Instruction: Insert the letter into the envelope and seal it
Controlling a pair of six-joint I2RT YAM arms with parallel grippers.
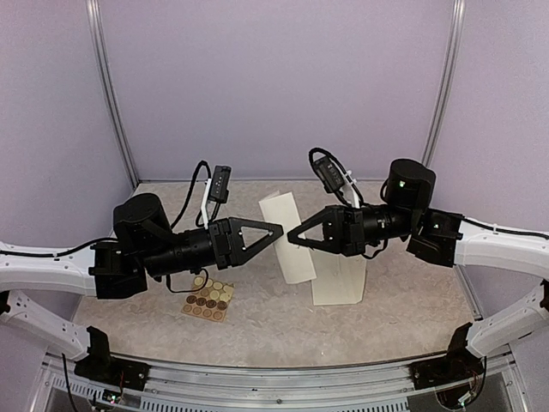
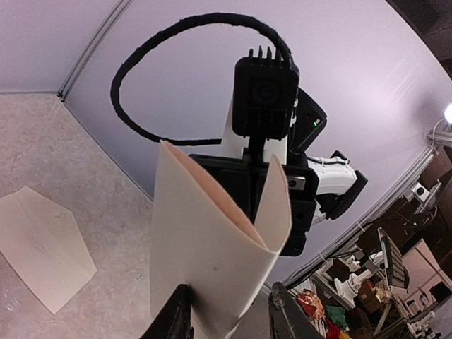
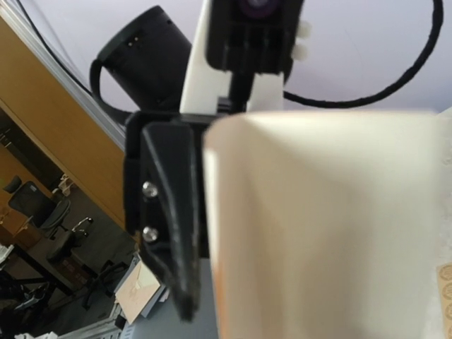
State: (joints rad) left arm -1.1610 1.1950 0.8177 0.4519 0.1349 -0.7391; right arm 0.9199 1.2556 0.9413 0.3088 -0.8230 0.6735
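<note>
The letter [image 1: 296, 262], a cream sheet curled into a fold, hangs in the air between my two grippers. My right gripper [image 1: 294, 236] is shut on its edge. In the left wrist view the right gripper's black body shows behind the letter [image 2: 212, 240]. My left gripper [image 2: 229, 318] is open, with the curled sheet between its fingers. Its left finger [image 2: 176, 318] touches the paper. The envelope [image 1: 339, 279] lies flat on the table under the right arm and also shows in the left wrist view [image 2: 42, 244]. In the right wrist view the letter [image 3: 332, 233] hides my own fingers.
A tan card of round stickers [image 1: 208, 300] lies on the table under the left arm. Its edge shows in the right wrist view [image 3: 445, 282]. Purple walls stand at the back and sides. A metal rail [image 1: 274, 378] runs along the near table edge.
</note>
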